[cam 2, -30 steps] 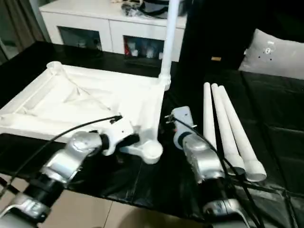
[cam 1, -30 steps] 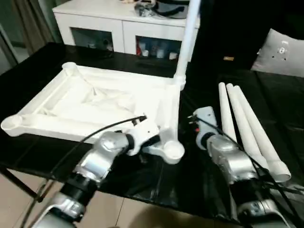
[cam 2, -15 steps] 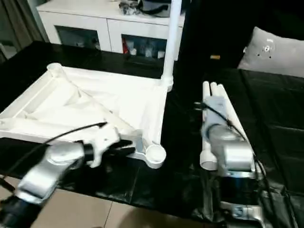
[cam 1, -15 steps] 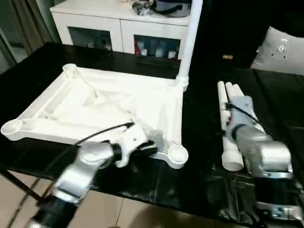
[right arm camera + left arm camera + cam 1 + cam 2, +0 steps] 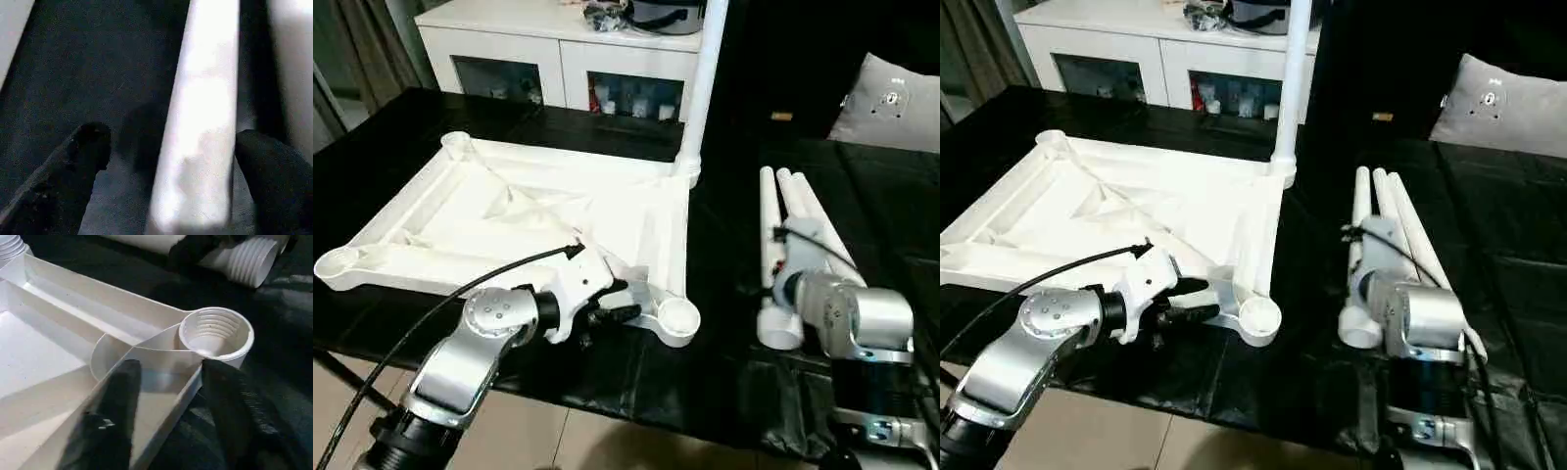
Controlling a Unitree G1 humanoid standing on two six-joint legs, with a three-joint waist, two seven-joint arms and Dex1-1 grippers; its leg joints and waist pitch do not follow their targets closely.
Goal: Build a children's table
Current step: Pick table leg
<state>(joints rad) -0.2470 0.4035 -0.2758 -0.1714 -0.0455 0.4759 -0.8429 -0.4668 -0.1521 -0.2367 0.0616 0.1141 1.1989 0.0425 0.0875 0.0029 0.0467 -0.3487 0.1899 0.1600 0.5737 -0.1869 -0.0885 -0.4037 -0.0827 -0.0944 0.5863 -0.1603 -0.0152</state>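
Observation:
The white tabletop (image 5: 509, 211) lies underside up on the black table. One white leg (image 5: 700, 78) stands upright in its far right corner socket. Three more legs (image 5: 803, 201) lie side by side to the right. My left gripper (image 5: 168, 377) is open at the near right corner socket (image 5: 215, 335), its fingers astride the rim wall just left of the socket. My right gripper (image 5: 173, 139) is open over the leftmost lying leg (image 5: 200, 122), one finger on each side of it, near that leg's thick end.
A white cabinet (image 5: 558, 59) with glass doors stands behind the table. A grey pillow (image 5: 891, 103) lies at the far right. The black table cover (image 5: 724, 362) ends at the near edge just below my forearms, with beige floor beyond.
My left gripper has opened at the near right corner socket. My right arm has moved right, away from that corner, and now straddles the leftmost lying leg.

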